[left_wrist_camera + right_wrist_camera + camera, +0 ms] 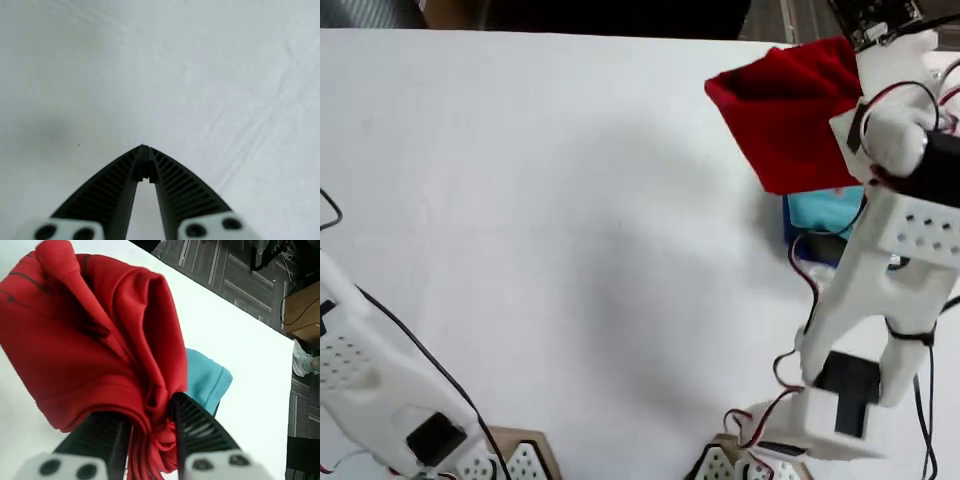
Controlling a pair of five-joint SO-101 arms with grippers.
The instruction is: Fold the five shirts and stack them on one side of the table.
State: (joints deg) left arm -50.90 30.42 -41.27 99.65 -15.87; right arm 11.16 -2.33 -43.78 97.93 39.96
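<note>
A red shirt [790,110] hangs bunched above the table's far right part, held up by my right gripper [150,427], which is shut on its gathered fabric [95,345]. Under it a turquoise shirt [825,210] lies on the white table [540,200], partly hidden by the right arm; the same turquoise shirt [205,380] peeks out behind the red one in the right wrist view. My left gripper [144,165] is shut with nothing in it, low over bare tablecloth at the near left.
The right arm's white body [880,270] stands over the table's right side. The left arm [370,380] sits at the near left corner. Beyond the table's far right edge is dark floor [240,275].
</note>
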